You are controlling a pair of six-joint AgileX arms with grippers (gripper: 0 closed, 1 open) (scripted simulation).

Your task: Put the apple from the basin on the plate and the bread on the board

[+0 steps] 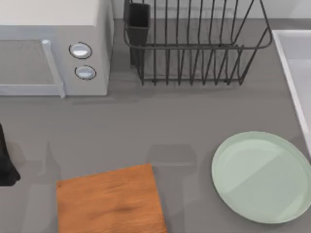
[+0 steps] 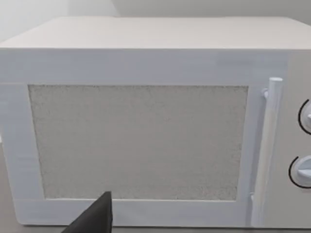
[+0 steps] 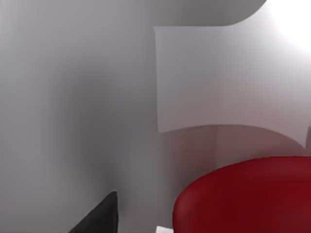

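While the right gripper [image 3: 97, 216] is down inside the basin [image 3: 97, 97], the apple [image 3: 248, 196] lies just beside its dark finger, close under the wrist camera, with pale basin walls rising around both. One finger alone shows in that view, so I cannot tell whether the gripper is wide, narrow or gripping; the apple does not visibly touch the finger.

From above, the basin's rim [image 1: 291, 63] runs along the desk's right edge. The plate [image 1: 265, 177] lies on the desk [image 1: 160, 121] just beside that rim, bare. The board [image 1: 109, 201] lies near the front of the desk, well apart from the plate to its left, also bare.

The left gripper [image 2: 95, 218] hangs at the desk's far left, its arm a dark shape [image 1: 6, 162] at the edge of the top view. It faces the microwave [image 2: 146, 126], whose door and handle stand ahead of it. Only one fingertip shows, so its opening cannot be told either.

A black wire rack [image 1: 194, 43] stands at the back of the desk, between the microwave and the basin.
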